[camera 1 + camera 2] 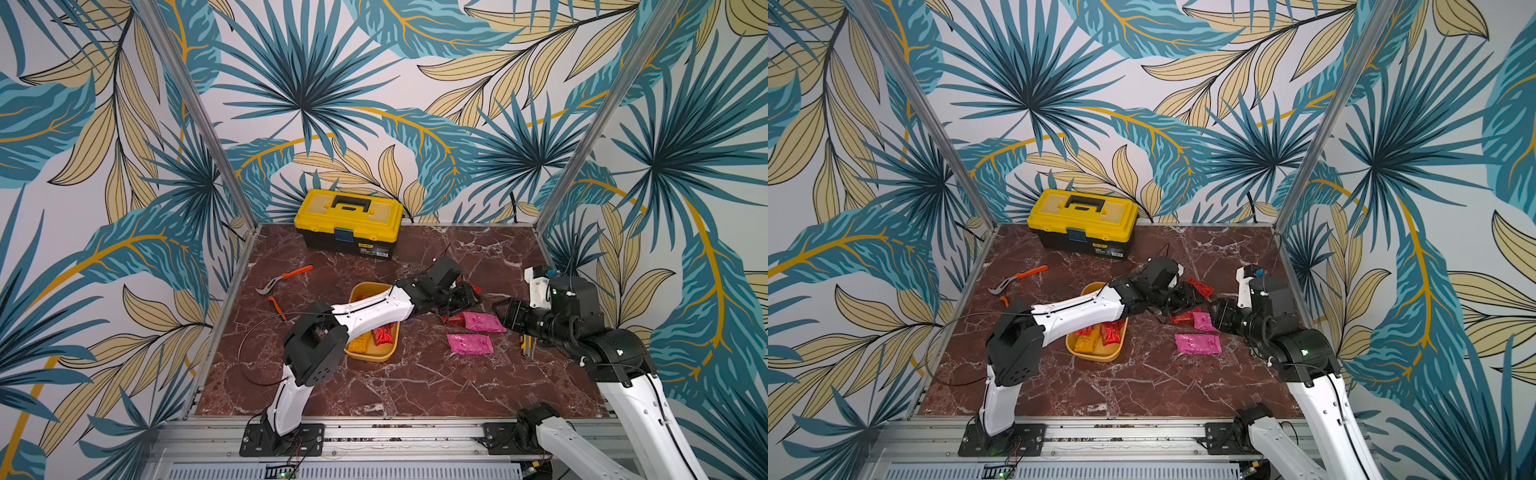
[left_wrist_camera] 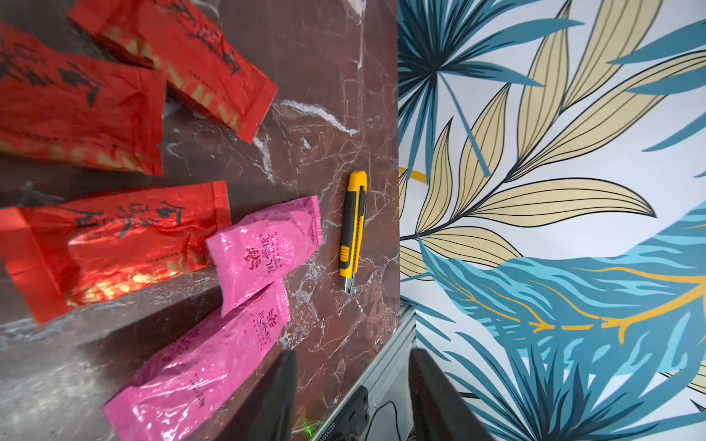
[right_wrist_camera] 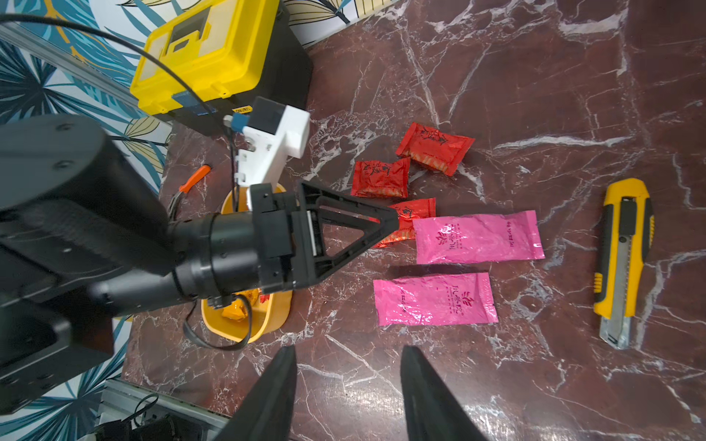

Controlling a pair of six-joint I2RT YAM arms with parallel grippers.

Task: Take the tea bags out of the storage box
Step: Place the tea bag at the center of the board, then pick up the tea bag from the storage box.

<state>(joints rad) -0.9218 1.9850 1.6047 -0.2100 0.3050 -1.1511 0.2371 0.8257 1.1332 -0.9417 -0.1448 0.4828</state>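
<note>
Jaws on both arms gape, empty. Tea bags (image 1: 383,335) remaining in the box (image 1: 374,356) lie under the left forearm (image 1: 374,309), left of its jaws; left arm nearer.

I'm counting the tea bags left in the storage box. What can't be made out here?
Storage box, middle contents: both top views, left arm crosses over it.
One red tea bag: right wrist view, partly behind the left gripper.
Box cutter: a top view, mostly behind the right arm.
Other red tea bags: left wrist view, cut by the edge.
</note>
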